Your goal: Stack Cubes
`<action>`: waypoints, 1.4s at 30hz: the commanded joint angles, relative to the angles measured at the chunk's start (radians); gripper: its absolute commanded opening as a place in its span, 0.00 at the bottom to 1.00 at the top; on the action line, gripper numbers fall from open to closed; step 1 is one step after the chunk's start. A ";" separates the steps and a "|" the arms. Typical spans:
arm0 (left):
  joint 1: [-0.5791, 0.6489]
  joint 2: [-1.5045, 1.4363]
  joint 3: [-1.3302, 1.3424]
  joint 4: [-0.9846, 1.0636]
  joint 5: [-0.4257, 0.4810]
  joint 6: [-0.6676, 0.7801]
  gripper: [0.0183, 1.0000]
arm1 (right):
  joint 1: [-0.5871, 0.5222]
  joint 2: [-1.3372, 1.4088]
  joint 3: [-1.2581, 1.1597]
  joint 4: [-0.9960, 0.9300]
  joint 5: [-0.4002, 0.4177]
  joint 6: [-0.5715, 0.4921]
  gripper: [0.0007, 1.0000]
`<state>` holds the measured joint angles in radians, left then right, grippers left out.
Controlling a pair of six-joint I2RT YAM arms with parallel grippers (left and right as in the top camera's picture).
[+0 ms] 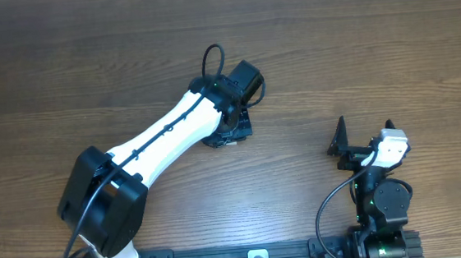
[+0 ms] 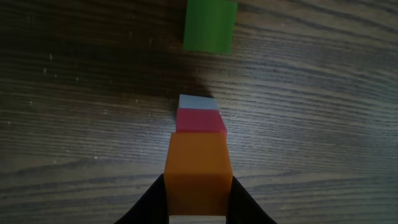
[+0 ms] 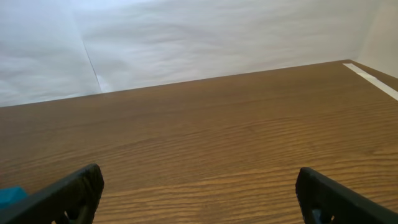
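An orange cube (image 2: 198, 168) sits between the fingers of my left gripper (image 2: 198, 190), which is shut on it. Just beyond and below it a red cube (image 2: 200, 121) rests on a light blue cube (image 2: 198, 101), and the orange cube lines up over them; I cannot tell whether it touches the red one. A green cube (image 2: 210, 25) lies alone on the table farther out. In the top view the left gripper (image 1: 232, 129) hangs over the table's middle and hides the cubes. My right gripper (image 1: 364, 135) is open near its base, with nothing between its fingers (image 3: 74, 190).
The wooden table (image 1: 372, 44) spreads bare around the left arm. A white wall (image 3: 186, 37) stands behind the table's far edge. A small teal patch (image 3: 9, 196) shows at the edge of the right wrist view.
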<state>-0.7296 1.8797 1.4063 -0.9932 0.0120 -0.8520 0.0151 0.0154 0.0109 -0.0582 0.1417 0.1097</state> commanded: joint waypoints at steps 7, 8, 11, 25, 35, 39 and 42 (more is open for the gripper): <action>0.008 0.014 0.016 0.010 0.014 0.030 0.17 | 0.005 -0.010 -0.006 -0.002 0.010 0.008 0.99; 0.008 0.014 0.016 0.010 0.014 0.030 0.17 | 0.005 -0.010 -0.006 -0.002 0.010 0.009 0.99; 0.008 0.014 0.016 0.009 0.014 0.030 0.17 | 0.005 -0.010 -0.006 -0.002 0.010 0.009 0.99; 0.008 0.014 0.016 0.010 0.013 0.030 0.27 | 0.005 -0.010 -0.006 -0.002 0.010 0.009 0.99; 0.008 0.014 0.016 0.010 0.013 0.030 0.31 | 0.005 -0.010 -0.006 -0.002 0.010 0.009 0.99; 0.008 0.014 0.016 0.010 0.013 0.030 0.31 | 0.005 -0.010 -0.006 -0.002 0.010 0.009 0.99; 0.008 0.014 0.016 0.010 0.013 0.030 0.32 | 0.005 -0.010 -0.006 -0.002 0.010 0.009 0.99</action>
<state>-0.7296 1.8797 1.4063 -0.9836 0.0189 -0.8303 0.0151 0.0154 0.0109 -0.0582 0.1417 0.1097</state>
